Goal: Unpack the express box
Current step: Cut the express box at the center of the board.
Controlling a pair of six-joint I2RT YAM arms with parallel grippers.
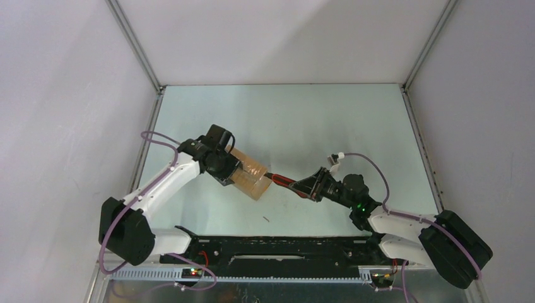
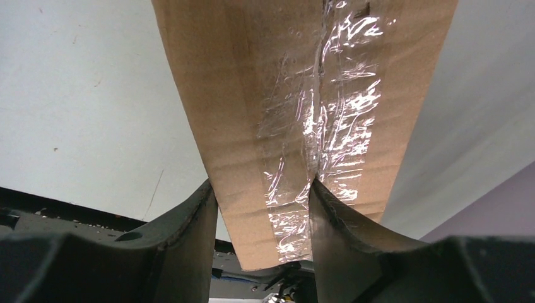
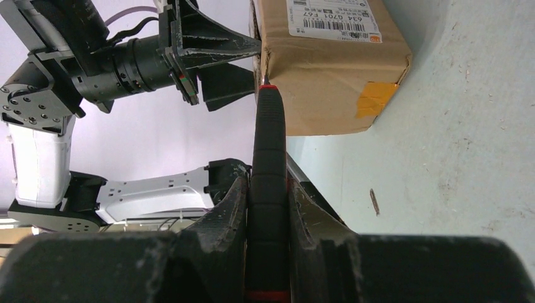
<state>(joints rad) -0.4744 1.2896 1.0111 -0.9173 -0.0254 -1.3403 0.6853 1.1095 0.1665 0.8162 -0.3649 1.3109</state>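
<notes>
Express box [image 1: 249, 177] prob. light, stiff card, slick tape; L pincer [image 2: 262, 189] presses on its top; R pincer [image 3: 268, 183] nips knife [image 3: 268, 136].

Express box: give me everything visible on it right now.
The express box is a small brown cardboard carton, taped shut. It has wrinkled clear tape along the seam, a white barcode label on one face and an orange-yellow patch at a corner. It sits skewed near the middle of the table; whether it rests on it is unclear. The left gripper presses on its top. The tip of the red-and-black knife, held by the right gripper, is at its edge.
</notes>
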